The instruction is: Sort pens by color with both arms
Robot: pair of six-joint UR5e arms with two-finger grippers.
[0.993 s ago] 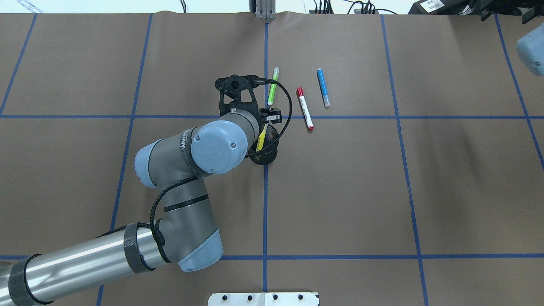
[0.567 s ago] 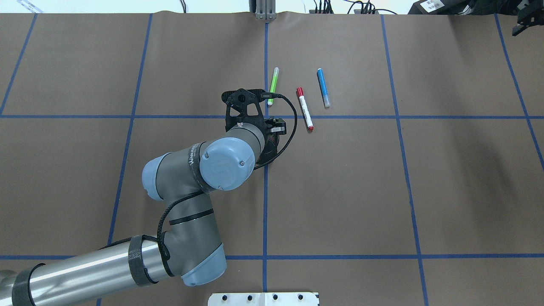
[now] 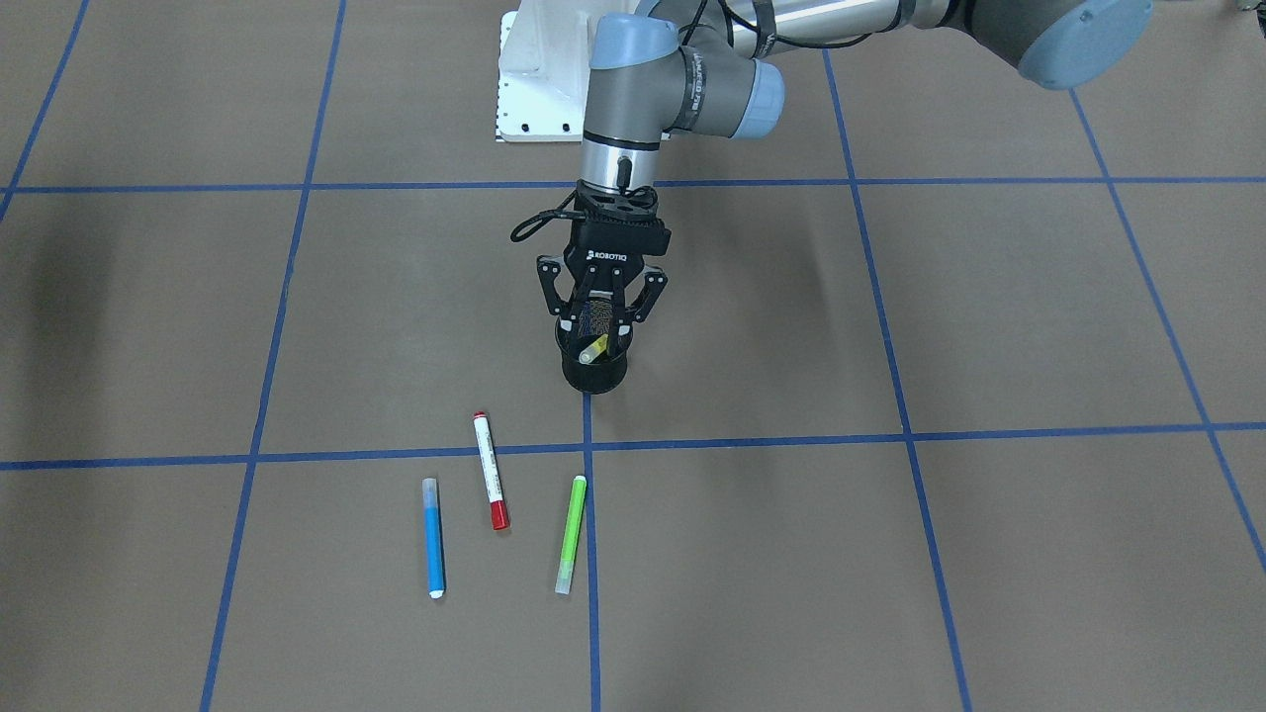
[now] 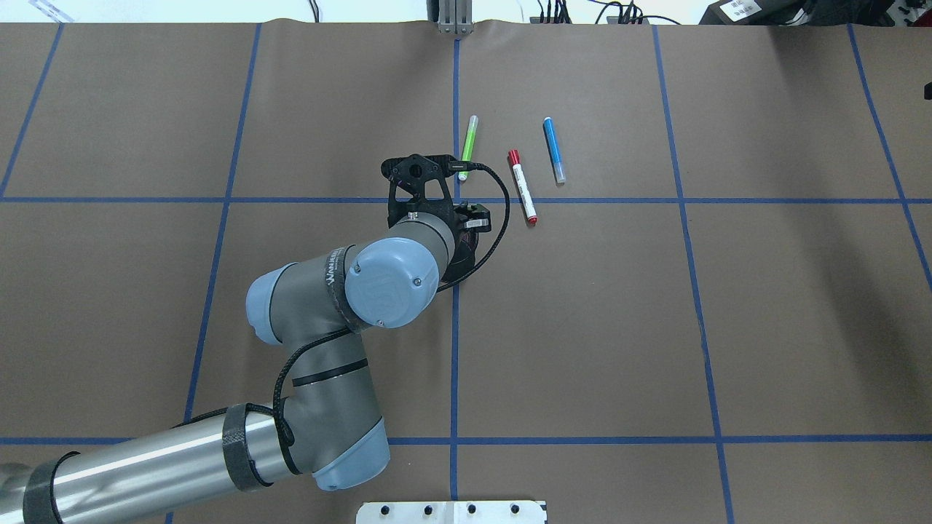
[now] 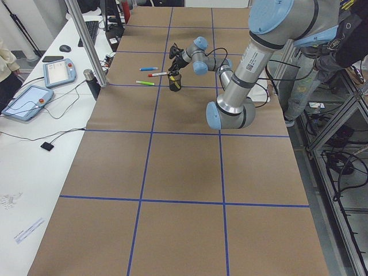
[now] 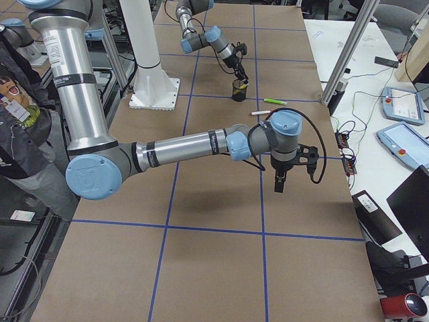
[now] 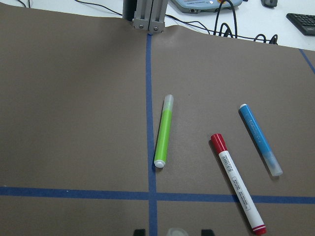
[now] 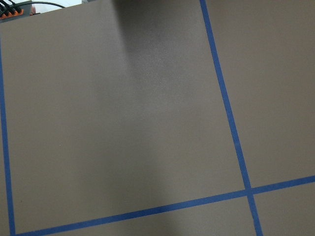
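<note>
My left gripper (image 3: 596, 321) is open and points down over a black mesh cup (image 3: 593, 376). The yellow pen (image 3: 594, 348) leans inside the cup, just below the spread fingers. The green pen (image 3: 571, 534), the white pen with red ends (image 3: 489, 470) and the blue pen (image 3: 433, 539) lie on the brown paper beyond the cup. They also show in the left wrist view: green (image 7: 164, 132), red-ended (image 7: 238, 184), blue (image 7: 261, 140). My right gripper (image 6: 279, 184) shows only in the exterior right view, above bare paper; it is open.
In the overhead view my left wrist (image 4: 415, 225) hides most of the cup. A white base plate (image 3: 539, 89) sits at the robot's side of the table. Blue tape lines cross the brown paper. A metal post (image 7: 147, 14) stands at the far edge.
My left wrist has moved right and toward the robot's side, so it now covers the cup and yellow pen in the overhead view. The right arm has left the overhead view's top right corner.
</note>
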